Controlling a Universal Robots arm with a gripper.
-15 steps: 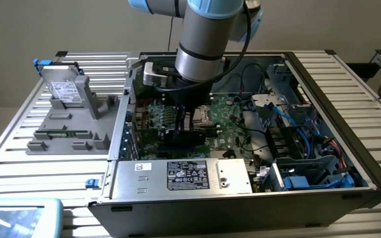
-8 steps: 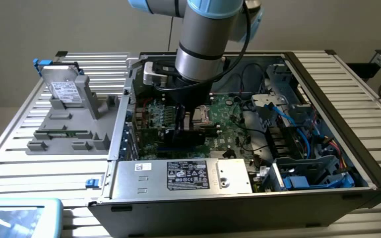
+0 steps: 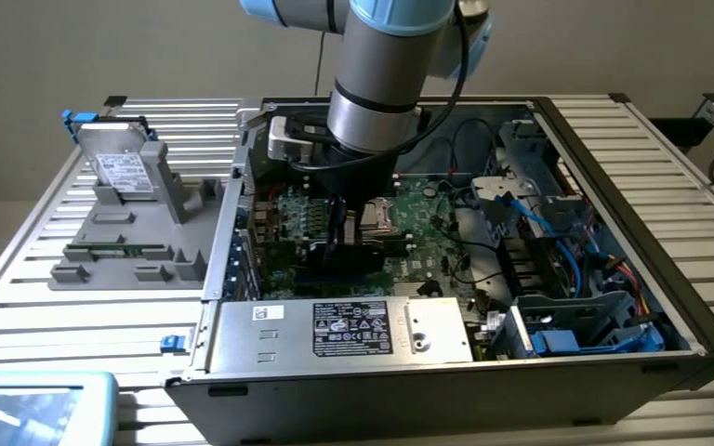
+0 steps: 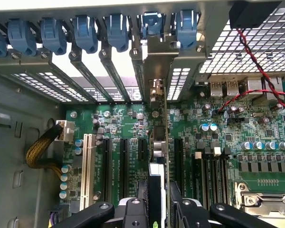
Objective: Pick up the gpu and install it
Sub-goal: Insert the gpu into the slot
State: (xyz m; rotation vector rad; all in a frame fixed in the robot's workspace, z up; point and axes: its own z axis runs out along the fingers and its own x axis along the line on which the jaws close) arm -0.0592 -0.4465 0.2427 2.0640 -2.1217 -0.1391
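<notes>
- A slatted metal bench carried an open computer case lying on its side in front of a plain wall.
- Inside the case, the fingers were clamped on the gpu. They held it edge-on, one finger on each face of the card.
- The gpu hung upright over the motherboard, in line with the row of long black expansion slots. Its far end pointed at the rear bays with their blue latches.
- By my judgement the pick-up was done and the install was in hand. I could not tell whether the card's lower edge had met a slot.
- Seating it looked to call for a straight push down, with the card square to the slot and its end bracket lined up with an open bay.
- The arm came down almost vertically into the middle of the case, wrist pointing at the board.
- Well apart, at the exterior view's left, a grey hard drive stood in a holder on the bench.
</notes>
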